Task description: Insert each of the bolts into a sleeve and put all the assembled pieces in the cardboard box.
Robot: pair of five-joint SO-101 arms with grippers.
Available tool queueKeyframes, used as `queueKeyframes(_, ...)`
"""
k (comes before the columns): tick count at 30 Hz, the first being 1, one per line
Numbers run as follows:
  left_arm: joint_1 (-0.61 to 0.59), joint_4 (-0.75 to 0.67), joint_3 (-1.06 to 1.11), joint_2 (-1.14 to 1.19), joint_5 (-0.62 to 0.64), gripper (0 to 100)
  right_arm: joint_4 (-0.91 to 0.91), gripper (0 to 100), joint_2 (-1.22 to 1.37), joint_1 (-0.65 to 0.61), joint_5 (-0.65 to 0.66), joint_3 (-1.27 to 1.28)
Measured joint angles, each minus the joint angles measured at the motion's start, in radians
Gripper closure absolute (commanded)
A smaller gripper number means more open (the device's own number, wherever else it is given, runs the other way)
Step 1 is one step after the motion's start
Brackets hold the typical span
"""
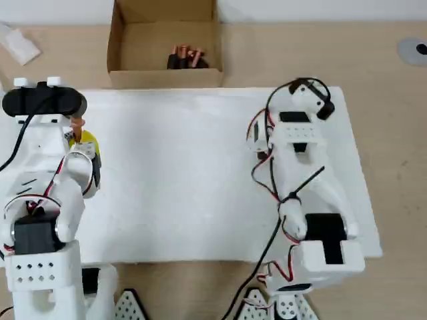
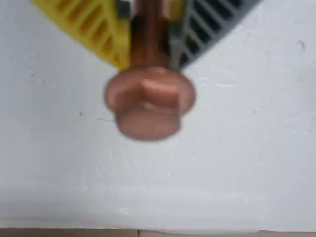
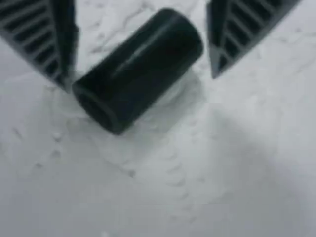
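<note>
My left gripper [image 2: 150, 34] is shut on a copper bolt [image 2: 149, 101], its shank pinched between the yellow finger [image 2: 94, 24] and the grey finger [image 2: 207, 22], with the flanged head sticking out over the white mat. In the high view the bolt [image 1: 79, 124] is at the mat's left edge. My right gripper [image 3: 140, 44] stands open over a black sleeve [image 3: 138, 69] that lies on its side on the mat between the two fingers. The cardboard box [image 1: 117, 47] at the back holds several assembled pieces [image 1: 187, 59].
The white mat [image 1: 180, 180] covers the table's middle, bare between the two arms. The right arm [image 1: 297, 127] stands over the mat's right part. A white scrap [image 1: 20, 43] lies at the back left and a grey disc [image 1: 413, 50] at the back right.
</note>
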Motion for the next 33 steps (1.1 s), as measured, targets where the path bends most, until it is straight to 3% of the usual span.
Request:
queueKeyframes(27,0.000,0.000,0.000,0.000,0.000,99,-0.002,81.2,0.044,-0.009,0.049,-0.014)
queueKeyframes(33,0.000,0.000,0.000,0.000,0.000,99,0.003,95.2,0.046,-0.025,0.084,-0.009)
